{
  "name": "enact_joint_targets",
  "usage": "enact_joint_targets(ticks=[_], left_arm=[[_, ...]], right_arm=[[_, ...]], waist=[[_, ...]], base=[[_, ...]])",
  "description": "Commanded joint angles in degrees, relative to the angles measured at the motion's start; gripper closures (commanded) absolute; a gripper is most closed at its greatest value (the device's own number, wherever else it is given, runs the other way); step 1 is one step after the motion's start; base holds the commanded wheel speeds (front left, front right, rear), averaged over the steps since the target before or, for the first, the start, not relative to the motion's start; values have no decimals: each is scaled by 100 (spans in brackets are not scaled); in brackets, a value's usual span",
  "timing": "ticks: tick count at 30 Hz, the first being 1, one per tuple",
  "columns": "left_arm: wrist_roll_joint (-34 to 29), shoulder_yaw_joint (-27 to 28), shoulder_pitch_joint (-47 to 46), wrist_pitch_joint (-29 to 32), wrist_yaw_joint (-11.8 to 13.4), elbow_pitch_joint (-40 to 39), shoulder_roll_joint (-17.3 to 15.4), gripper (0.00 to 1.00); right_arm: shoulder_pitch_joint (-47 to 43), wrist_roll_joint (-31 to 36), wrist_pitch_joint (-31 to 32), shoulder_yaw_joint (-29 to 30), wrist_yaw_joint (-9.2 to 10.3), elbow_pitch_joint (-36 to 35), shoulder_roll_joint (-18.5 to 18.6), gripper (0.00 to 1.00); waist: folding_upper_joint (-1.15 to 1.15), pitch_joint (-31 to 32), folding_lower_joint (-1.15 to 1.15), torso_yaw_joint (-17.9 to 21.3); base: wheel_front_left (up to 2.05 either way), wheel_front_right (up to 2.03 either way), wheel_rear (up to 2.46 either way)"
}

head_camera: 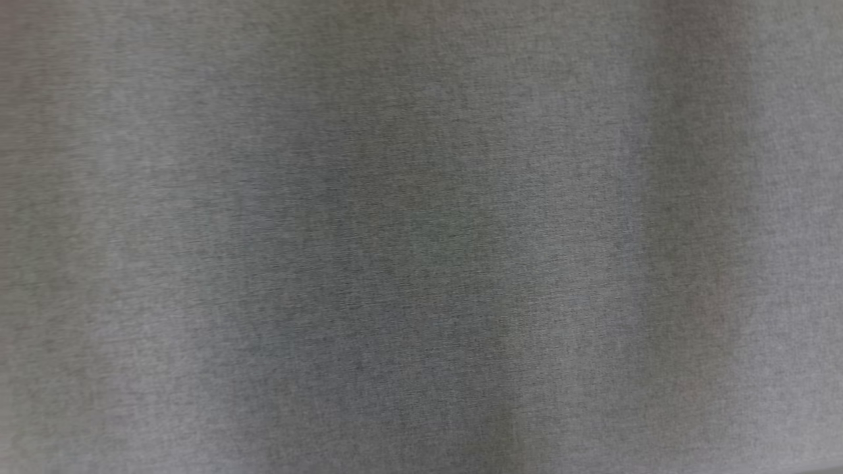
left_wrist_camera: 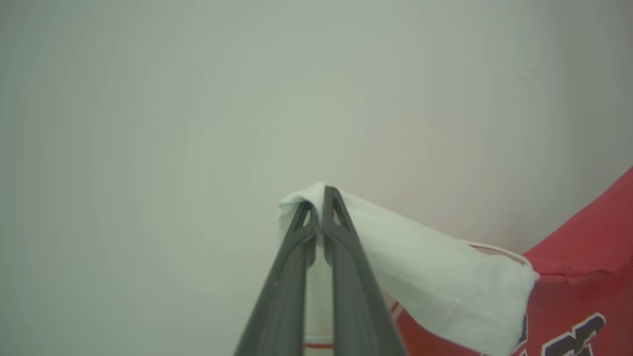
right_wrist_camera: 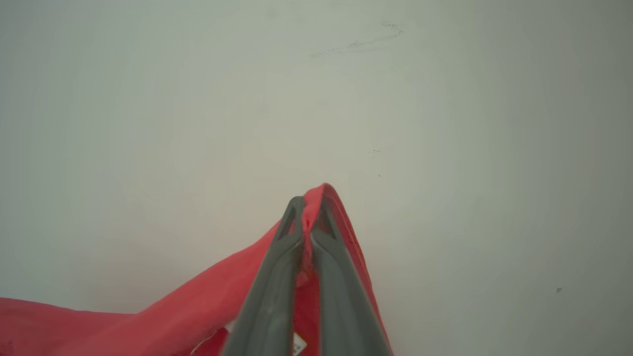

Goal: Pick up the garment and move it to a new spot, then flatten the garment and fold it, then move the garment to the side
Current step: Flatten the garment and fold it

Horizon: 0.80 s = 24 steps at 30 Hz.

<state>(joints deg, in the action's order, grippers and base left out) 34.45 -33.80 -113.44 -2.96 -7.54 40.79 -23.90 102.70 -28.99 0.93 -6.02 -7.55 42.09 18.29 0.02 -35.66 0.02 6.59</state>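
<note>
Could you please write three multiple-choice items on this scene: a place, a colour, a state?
1. In the left wrist view, the red part of the red and white fabric garment lies: A lower right; B upper left; C top centre.
2. Cloth in the right gripper is: A white; B blue; C red.
3. Fingers of the left gripper are: A spread wide; B shut on the garment; C shut empty.
Answers: 1 A, red fills that corner; 2 C, red pokes between the fingers; 3 B, white cloth wraps their tips.
</note>
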Motion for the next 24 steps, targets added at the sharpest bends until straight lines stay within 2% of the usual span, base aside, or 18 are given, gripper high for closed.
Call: enact_joint_targets(ticks=[1, 10, 17, 24], left_arm=[[0, -40, -232, -58, 13, 92, 34, 100], [226, -534, -938, -325, 13, 765, 305, 100], [470, -794, -903, -488, 13, 985, 223, 100], [892, -857, -377, -824, 13, 1020, 124, 100]], right_arm=[[179, 62, -47, -54, 13, 60, -22, 100], [811, 260, -174, -199, 13, 627, 91, 100], [728, 141, -310, -290, 13, 1009, 199, 100], [407, -20, -500, -535, 13, 1284, 255, 100]], waist=[[-2, -87, -2, 92], [-2, -165, -2, 47], [-2, -278, -2, 2], [-2, -224, -2, -113]], base=[[0, 0, 0], [0, 0, 0], [0, 0, 0], [0, 0, 0]])
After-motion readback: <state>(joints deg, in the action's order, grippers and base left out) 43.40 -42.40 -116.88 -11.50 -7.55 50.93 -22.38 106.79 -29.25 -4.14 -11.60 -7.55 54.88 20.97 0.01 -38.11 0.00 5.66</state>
